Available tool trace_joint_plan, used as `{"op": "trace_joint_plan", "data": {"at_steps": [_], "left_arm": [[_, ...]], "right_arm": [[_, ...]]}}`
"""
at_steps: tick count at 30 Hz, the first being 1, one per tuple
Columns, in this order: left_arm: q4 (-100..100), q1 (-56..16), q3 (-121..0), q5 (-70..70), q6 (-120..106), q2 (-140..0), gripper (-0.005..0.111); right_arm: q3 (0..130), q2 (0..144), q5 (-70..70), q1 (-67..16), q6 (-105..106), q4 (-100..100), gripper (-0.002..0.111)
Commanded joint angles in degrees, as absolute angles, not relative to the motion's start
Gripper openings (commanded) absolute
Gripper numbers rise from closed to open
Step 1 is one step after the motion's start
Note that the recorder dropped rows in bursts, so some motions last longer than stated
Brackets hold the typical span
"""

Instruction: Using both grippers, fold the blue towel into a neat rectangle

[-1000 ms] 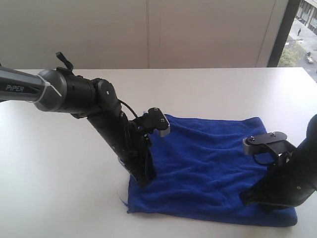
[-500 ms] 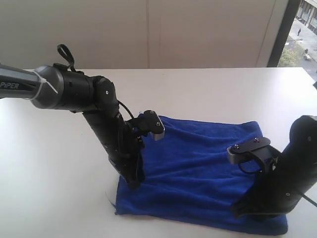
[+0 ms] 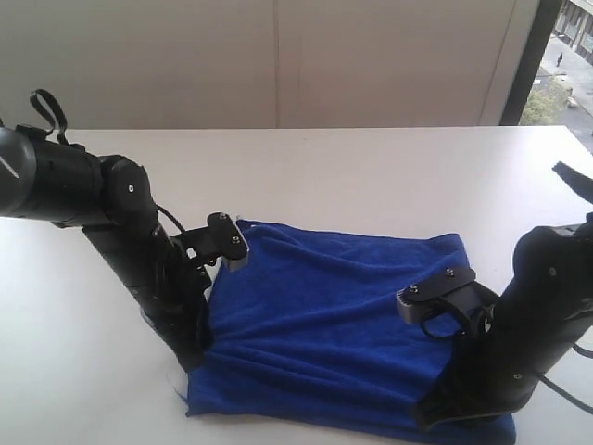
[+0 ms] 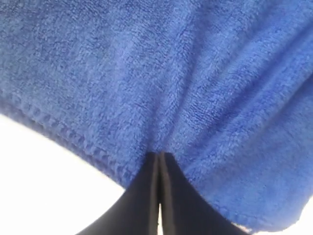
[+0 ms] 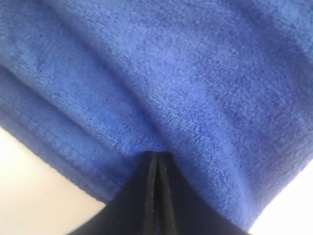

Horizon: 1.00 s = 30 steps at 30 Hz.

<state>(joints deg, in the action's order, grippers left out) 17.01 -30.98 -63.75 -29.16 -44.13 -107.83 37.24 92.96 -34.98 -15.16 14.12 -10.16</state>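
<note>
The blue towel (image 3: 324,297) lies spread and rippled on the white table (image 3: 371,176). My left gripper (image 3: 190,360) points down at the towel's near left corner. Its jaws are shut, and cloth (image 4: 161,88) bunches into creases at their tips (image 4: 160,156). My right gripper (image 3: 434,411) presses down at the towel's near right corner. It is also shut, and the pile (image 5: 161,78) puckers at its tips (image 5: 157,156). A hemmed towel edge (image 4: 54,129) runs beside the left jaws. The same kind of edge (image 5: 54,147) runs beside the right jaws.
A pale wall (image 3: 278,56) backs the table's far edge. A window (image 3: 565,56) stands at the far right. Bare tabletop shows behind and to the left of the towel. The towel's near edge lies close to the bottom of the exterior view.
Both arms have moved left and nearer to the camera, each still gripping its corner. The whole towel has slid left across the table with them.
</note>
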Motion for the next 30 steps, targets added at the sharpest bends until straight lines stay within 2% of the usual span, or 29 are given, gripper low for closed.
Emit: {"op": "trace_joint_plan", "data": {"at_steps": [1, 8, 13, 19, 24, 30], "left_arm": [[13.15, -30.32, -61.28, -31.33, -42.80, -106.34, 0.000], [13.75, -30.32, -60.57, -29.05, -41.89, -102.16, 0.000], [15.21, -30.44, -60.57, -28.43, -41.89, -97.33, 0.000], [32.12, -31.69, -60.46, -31.97, -51.05, -95.35, 0.000], [36.81, -36.70, -56.75, -26.81, -54.84, -95.47, 0.000], [37.32, -37.81, -50.52, -18.33, -53.15, -95.47, 0.000]], "right_arm": [[36.66, 93.75, -37.66, -17.20, 13.96, -10.24, 0.000], [36.90, 91.98, -37.23, -18.89, 11.46, -7.49, 0.000], [39.73, 85.27, -39.64, -18.89, 8.50, -4.50, 0.000], [43.47, 79.26, -39.78, -18.89, 0.40, 4.46, 0.000], [44.75, 80.83, -39.25, -18.75, -3.81, 12.38, 0.000], [44.75, 87.02, -35.64, -18.75, -5.14, 14.19, 0.000]]}}
